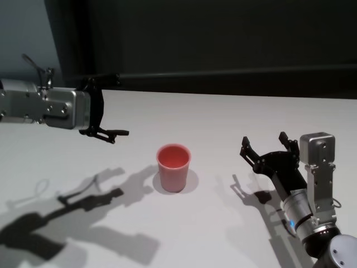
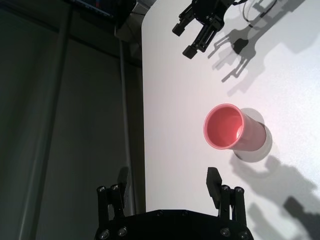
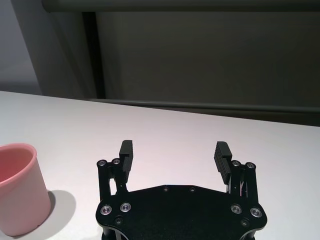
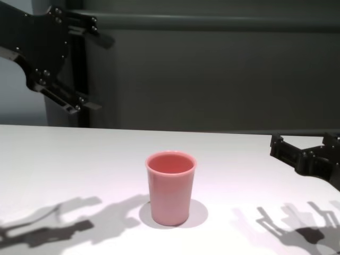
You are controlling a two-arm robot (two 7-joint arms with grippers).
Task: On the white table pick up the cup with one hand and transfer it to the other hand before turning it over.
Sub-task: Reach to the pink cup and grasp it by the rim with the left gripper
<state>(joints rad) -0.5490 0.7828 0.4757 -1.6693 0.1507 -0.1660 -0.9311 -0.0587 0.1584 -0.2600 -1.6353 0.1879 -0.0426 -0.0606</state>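
A: Start at the left. What is the left gripper (image 1: 111, 106) doing?

B: It hangs in the air above the left part of the white table (image 1: 234, 117), turned sideways so its 2 fingers point toward the middle. They are spread wide with nothing between them, and its shadow (image 1: 83, 201) falls toward the near left corner.

A: And the cup (image 1: 173, 167)?

B: It stands upright, mouth up, about midway between the left and right edges, closer to the near edge than the far one. Nothing touches it. The left wrist view has the cup (image 2: 232, 128) ahead of those spread fingers, well apart from them.

A: The right side?

B: The right gripper (image 1: 269, 148) sits low over the right part of the table, near the right edge, pointing toward the far edge. Its 2 fingers are wide apart and hold nothing. In the right wrist view the cup (image 3: 17, 187) stands off to one side of the right gripper (image 3: 174, 155), clear of it.
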